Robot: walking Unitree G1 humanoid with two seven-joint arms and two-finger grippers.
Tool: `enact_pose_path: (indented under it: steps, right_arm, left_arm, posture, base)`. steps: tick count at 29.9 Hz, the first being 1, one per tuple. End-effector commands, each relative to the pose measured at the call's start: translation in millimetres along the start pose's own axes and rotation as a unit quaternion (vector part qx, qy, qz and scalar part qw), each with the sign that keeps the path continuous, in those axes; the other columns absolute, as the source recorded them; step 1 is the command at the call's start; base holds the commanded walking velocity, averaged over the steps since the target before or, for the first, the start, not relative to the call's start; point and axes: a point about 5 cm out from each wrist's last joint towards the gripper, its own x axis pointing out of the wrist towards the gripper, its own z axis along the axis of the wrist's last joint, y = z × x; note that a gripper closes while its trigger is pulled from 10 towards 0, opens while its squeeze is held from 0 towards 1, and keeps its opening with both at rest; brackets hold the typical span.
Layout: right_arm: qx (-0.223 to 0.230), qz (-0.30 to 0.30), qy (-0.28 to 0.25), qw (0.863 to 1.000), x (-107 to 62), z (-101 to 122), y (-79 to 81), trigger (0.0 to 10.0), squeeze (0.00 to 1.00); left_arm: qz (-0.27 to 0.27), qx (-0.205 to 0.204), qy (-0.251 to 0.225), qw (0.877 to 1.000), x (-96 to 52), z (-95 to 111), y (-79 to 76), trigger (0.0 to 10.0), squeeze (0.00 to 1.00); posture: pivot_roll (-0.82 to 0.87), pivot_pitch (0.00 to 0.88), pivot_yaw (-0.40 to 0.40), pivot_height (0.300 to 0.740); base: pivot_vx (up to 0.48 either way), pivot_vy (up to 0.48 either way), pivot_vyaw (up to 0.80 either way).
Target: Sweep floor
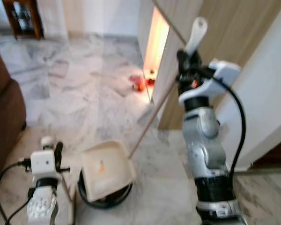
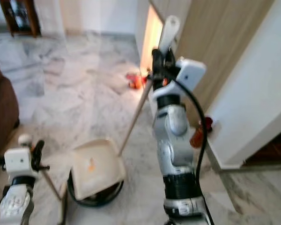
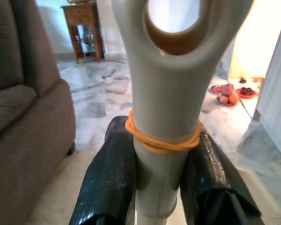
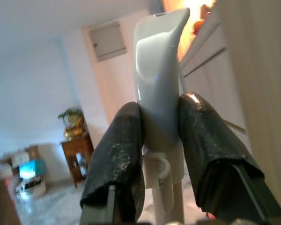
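1. In the left eye view, the right gripper (image 1: 189,58) was raised on the right, clenched on the white dustpan handle (image 1: 196,33); its stick (image 1: 150,123) slanted down to the cream dustpan (image 1: 105,169) over the round black bin.
2. The left wrist view showed the left gripper (image 3: 161,173) gripping the grey broom handle (image 3: 171,93), ringed by an orange rubber band (image 3: 161,140), with a brown sofa (image 3: 23,122) on the left.
3. In the right wrist view, both black fingers (image 4: 119,154) pinched the dustpan's handle.
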Motion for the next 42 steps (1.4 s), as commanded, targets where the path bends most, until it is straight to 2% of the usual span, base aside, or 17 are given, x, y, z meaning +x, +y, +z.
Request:
enact_pose_path:
  steps: [1,15,21,25,30,35,42]
  right_arm:
    - [0.002,-0.006,-0.033,0.999,2.9,14,-2.7,10.0,0.00]
    - [-0.005,-0.003,-0.047,0.999,1.4,17,3.8,10.0,0.00]
    - [-0.035,0.031,-0.079,0.996,-2.2,22,18.3,10.0,0.00]
    - [-0.049,0.061,-0.094,0.993,-7.1,23,33.9,10.0,0.00]
    - [-0.037,0.094,-0.103,0.990,-14.4,22,57.4,10.0,0.00]
    - [-0.033,0.112,-0.101,0.988,-19.8,19,69.8,10.0,0.00]
    - [-0.036,0.103,-0.087,0.990,-18.4,15,64.0,10.0,0.00]
  left_arm:
    - [-0.014,-0.003,-0.022,1.000,0.9,7,-7.8,10.0,0.00]
    - [-0.021,-0.007,-0.023,0.999,0.9,7,-12.4,10.0,0.00]
    - [-0.022,-0.008,-0.023,0.999,1.2,7,-13.2,10.0,0.00]
    - [-0.032,-0.002,-0.025,0.999,1.2,8,-16.4,10.0,0.00]
    - [-0.035,-0.003,-0.026,0.999,1.4,8,-17.7,10.0,0.00]
    - [-0.037,-0.003,-0.024,0.999,1.4,7,-18.7,10.0,0.00]
    - [-0.035,-0.005,-0.022,0.999,1.3,7,-18.1,10.0,0.00]
  posture:
    - [0.06,0.037,-0.086,0.740]
    - [0.06,0.041,-0.086,0.740]
    - [0.06,0.042,-0.085,0.740]
    - [0.05,0.041,-0.082,0.740]
    - [0.05,0.042,-0.081,0.740]
    - [0.05,0.040,-0.080,0.740]
    - [0.05,0.039,-0.081,0.740]
  base:
    - [0.000,0.000,0.00]
    - [0.000,0.000,0.00]
    - [0.000,0.000,0.00]
    - [0.000,0.000,0.00]
    - [0.000,0.000,0.00]
    - [0.000,0.000,0.00]
    - [0.000,0.097,0.00]
